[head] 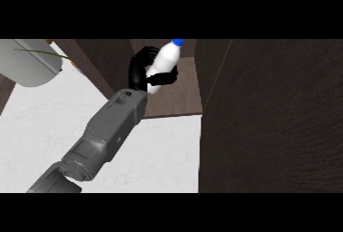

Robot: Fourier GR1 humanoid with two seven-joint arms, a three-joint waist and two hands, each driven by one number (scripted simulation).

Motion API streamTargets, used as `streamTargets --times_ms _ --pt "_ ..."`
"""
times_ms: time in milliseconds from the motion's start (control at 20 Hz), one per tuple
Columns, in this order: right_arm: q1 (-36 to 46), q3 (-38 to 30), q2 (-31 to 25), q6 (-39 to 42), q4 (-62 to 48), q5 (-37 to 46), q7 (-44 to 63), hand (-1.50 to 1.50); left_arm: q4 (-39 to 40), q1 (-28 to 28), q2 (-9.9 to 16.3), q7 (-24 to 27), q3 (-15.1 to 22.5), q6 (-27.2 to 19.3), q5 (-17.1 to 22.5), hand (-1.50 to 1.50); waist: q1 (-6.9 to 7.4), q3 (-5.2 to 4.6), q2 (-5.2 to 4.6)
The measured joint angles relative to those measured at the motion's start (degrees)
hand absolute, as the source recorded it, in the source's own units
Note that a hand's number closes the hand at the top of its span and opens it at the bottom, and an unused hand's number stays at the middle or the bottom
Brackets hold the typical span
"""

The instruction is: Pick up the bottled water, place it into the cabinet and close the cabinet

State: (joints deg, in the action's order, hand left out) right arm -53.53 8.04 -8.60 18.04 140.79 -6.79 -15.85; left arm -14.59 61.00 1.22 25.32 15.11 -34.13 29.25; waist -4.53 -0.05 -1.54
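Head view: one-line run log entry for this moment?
left hand: holds bottled water | bottle: inside open cabinet | door: open | right hand: unseen

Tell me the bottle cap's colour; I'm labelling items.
Blue, on the white plastic water bottle; head view.

We find the cabinet (181,102) at the far middle of the counter (161,154), its opening facing us. To its right, the cabinet door (275,118) stands swung out, filling the right side of the view. One hand (144,68) reaches in from the lower left, its forearm crossing the counter; it is the left arm. It holds the bottled water (164,61) upright inside the cabinet, above the cabinet floor. A pot (30,63) stands at the far left of the counter, well apart from the cabinet.
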Motion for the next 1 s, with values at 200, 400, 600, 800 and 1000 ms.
streamTargets --times_ms 200,400,600,800,1000 --pt "0.06 -0.52 -0.01 1.11 -0.66 -0.74 -0.95 -1.5 3.58 1.72 0.57 1.67 -0.61 -1.15 -0.79 -1.5 -0.7 0.01 -0.25" --pt "0.16 0.0 0.2 1.72 -0.98 -0.91 -1.21 -1.5 6.18 3.2 1.15 4.11 -0.21 -3.55 -2.33 -1.5 -1.26 -0.01 -0.52" --pt "-0.13 0.01 0.13 2.31 -1.05 -1.15 -1.38 -1.5 8.28 4.6 1.38 5.45 -0.01 -5.62 -3.4 -1.5 -1.57 -0.03 -0.58" --pt "-0.41 -0.22 -0.25 3.47 -1.47 -1.61 -2.03 -1.5 9.32 6.57 1.61 5.06 -0.54 -5.24 -3.42 -1.5 -1.84 -0.03 -0.65" --pt "-0.41 -0.24 -0.55 4.1 -1.46 -1.87 -1.73 -1.5 8.42 8.01 1.78 6.02 -1.1 -0.92 -3.23 -1.5 -1.47 -0.05 -0.63"
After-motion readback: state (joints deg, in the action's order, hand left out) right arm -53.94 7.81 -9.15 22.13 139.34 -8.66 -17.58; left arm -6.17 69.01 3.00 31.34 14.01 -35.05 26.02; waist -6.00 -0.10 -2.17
